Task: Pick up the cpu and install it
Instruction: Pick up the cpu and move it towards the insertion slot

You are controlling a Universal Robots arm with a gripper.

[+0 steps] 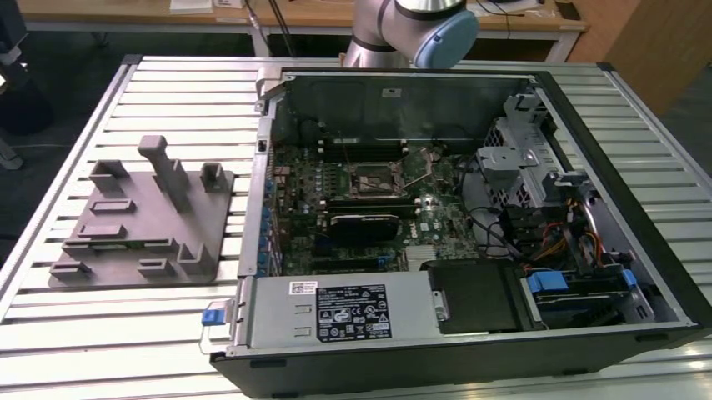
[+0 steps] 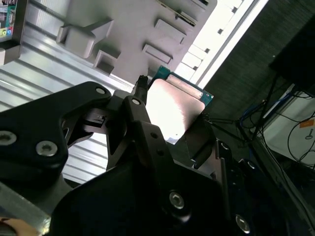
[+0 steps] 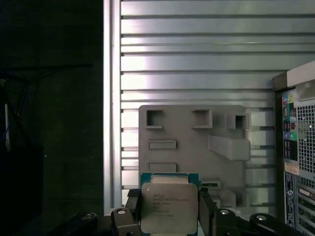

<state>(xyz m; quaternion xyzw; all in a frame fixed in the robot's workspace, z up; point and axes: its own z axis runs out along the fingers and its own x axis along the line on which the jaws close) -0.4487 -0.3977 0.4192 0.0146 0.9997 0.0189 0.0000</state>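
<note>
I see a grey fixture (image 1: 145, 218) with upright posts, flat on the slatted table (image 1: 167, 92) at the exterior view's left. Just beside it is an open computer case (image 1: 412, 100) lying on its side. Inside are the motherboard (image 1: 333, 187), a power supply (image 1: 333, 312) along the camera-side wall, and a drive cage (image 1: 523, 158) at the exterior view's right. There's a blue tab (image 1: 213, 315) at the case corner.
</note>
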